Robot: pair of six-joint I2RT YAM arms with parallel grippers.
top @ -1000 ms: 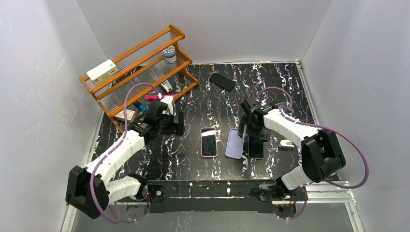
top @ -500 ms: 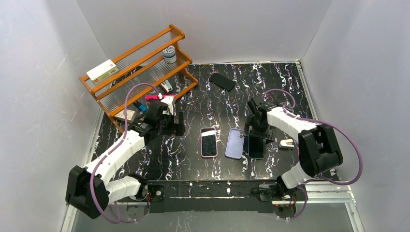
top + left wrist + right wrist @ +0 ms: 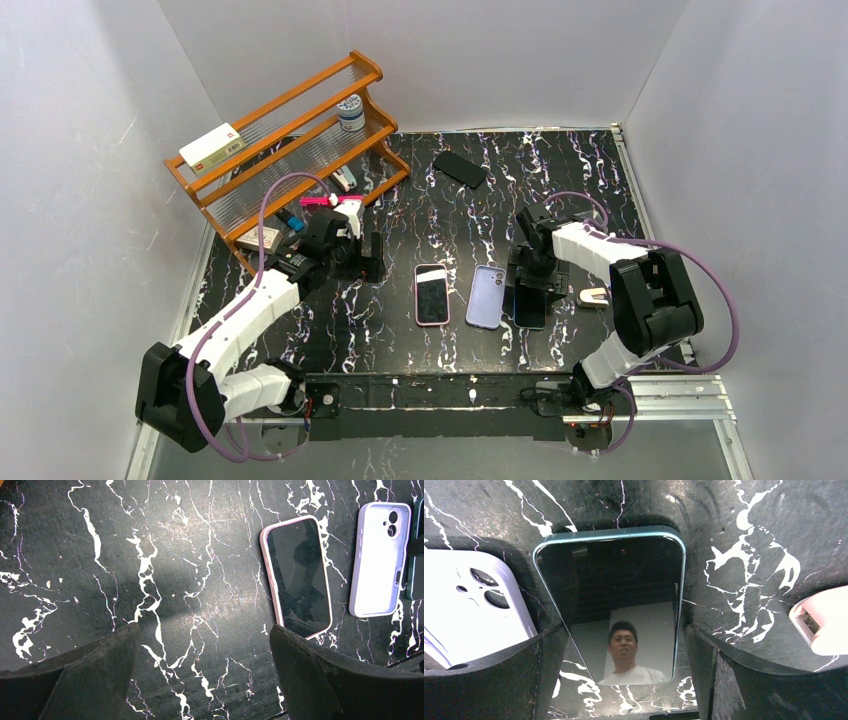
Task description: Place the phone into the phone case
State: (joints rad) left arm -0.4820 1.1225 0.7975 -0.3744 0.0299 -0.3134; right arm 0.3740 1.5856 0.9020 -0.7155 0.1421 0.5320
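A teal-edged phone (image 3: 529, 307) lies screen up on the black marble table, also in the right wrist view (image 3: 619, 600). A lavender phone case (image 3: 487, 296) lies just to its left, camera cut-outs showing (image 3: 469, 605), and shows in the left wrist view (image 3: 379, 560). A pink-edged phone (image 3: 432, 294) lies further left (image 3: 297, 577). My right gripper (image 3: 530, 274) is open low over the teal phone's far end, its fingers either side of it (image 3: 624, 650). My left gripper (image 3: 360, 262) is open and empty over bare table left of the pink phone (image 3: 205, 665).
A wooden rack (image 3: 290, 140) with small items stands at the back left. A black flat object (image 3: 460, 168) lies at the back centre. A small white object (image 3: 593, 296) lies right of the teal phone (image 3: 819, 625).
My right gripper has moved a little right and nearer, and down lower over the teal phone's far end. The left arm has not moved.
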